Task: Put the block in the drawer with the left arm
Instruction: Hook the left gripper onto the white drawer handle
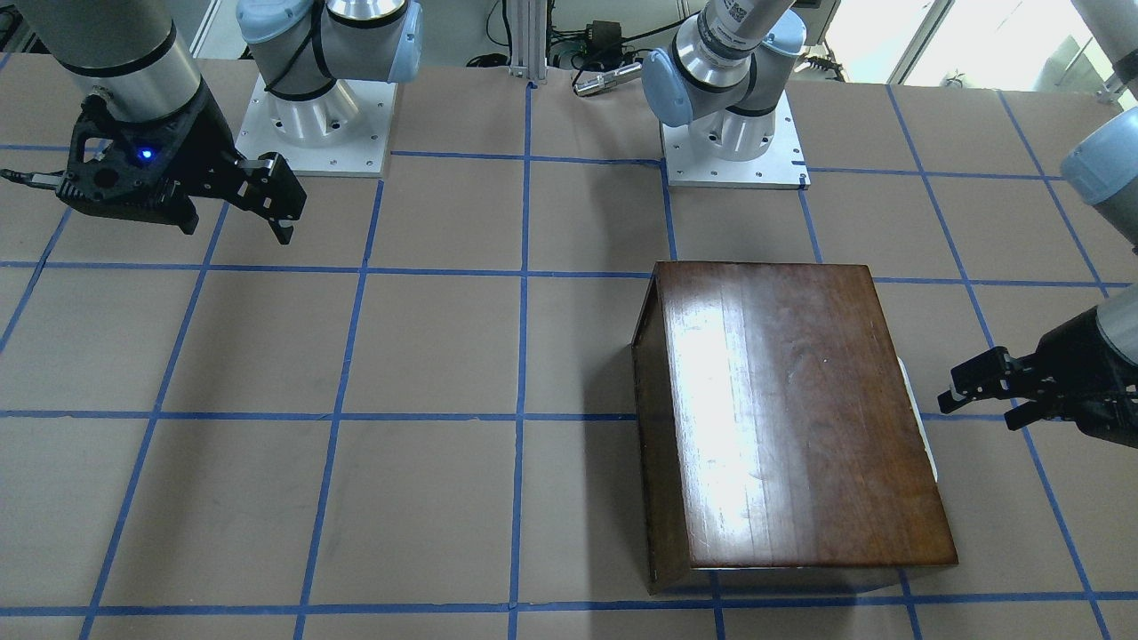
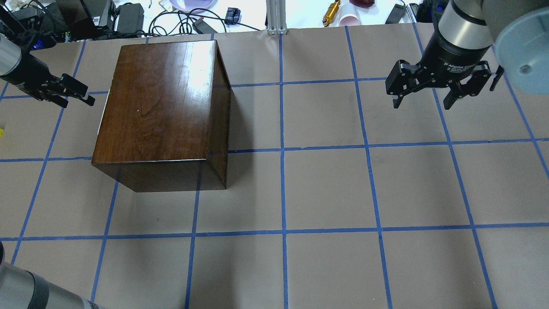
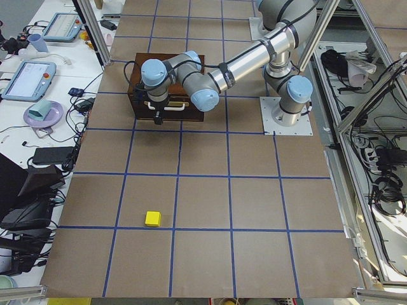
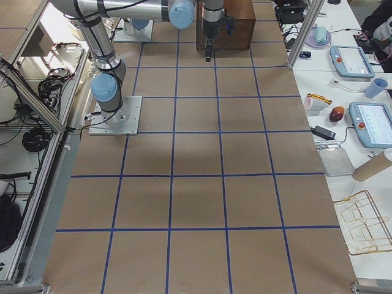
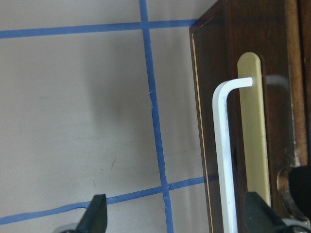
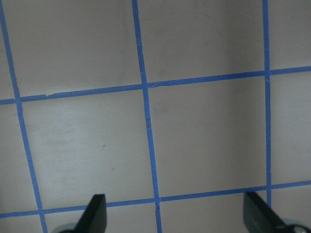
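Note:
The yellow block (image 3: 152, 218) lies on the table far from the box, and shows as a sliver at the overhead view's left edge (image 2: 1, 132). The dark-brown wooden box (image 2: 163, 107) stands on the table with its drawer front (image 3: 173, 105) pushed in; no pale tray shows. My left gripper (image 2: 73, 92) is open and empty, level with the box's front face and a short way off it. In the left wrist view (image 5: 177, 217) its fingertips (image 5: 97, 213) are wide apart, beside a white handle (image 5: 224, 160) on the front. My right gripper (image 2: 422, 101) is open and empty, above the table's other half.
Brown paper with a blue tape grid (image 2: 283, 150) covers the table. The arm bases (image 1: 311, 116) stand at the robot side. Cables, cups and tablets (image 4: 361, 61) lie on benches beyond the table's far edge.

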Available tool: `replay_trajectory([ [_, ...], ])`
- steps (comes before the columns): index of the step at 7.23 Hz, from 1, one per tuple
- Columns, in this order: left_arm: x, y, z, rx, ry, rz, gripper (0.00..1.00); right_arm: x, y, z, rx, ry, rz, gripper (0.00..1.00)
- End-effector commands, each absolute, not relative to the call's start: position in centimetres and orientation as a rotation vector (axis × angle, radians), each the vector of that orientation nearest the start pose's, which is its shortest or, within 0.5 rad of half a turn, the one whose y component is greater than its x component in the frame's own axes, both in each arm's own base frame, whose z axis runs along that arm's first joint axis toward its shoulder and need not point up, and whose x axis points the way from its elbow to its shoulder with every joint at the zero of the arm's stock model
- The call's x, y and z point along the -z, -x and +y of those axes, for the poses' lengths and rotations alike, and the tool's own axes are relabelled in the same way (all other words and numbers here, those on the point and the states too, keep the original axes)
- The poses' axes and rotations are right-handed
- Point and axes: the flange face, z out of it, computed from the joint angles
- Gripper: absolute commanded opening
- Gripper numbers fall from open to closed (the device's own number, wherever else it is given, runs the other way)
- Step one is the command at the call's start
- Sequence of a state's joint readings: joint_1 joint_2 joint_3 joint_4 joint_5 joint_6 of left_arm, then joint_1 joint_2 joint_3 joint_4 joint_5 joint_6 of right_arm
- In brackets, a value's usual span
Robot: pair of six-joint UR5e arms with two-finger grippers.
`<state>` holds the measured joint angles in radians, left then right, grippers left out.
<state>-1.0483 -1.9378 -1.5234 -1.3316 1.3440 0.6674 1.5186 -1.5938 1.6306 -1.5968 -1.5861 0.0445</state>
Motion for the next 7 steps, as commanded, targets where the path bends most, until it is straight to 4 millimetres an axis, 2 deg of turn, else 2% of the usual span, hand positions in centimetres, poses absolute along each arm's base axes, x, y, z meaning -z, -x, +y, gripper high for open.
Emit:
replay_trajectory([
  [1, -31.3, -17.4, -61.6, 0.071, -0.230, 3.392, 1.00, -47.2, -10.7, -48.7, -0.017, -0.152, 3.153, 1.00],
  [7, -29.9, -17.0, -61.9, 0.006, 0.046, 3.453, 1.00, -47.2, -10.7, -48.7, -0.017, -0.152, 3.153, 1.00],
])
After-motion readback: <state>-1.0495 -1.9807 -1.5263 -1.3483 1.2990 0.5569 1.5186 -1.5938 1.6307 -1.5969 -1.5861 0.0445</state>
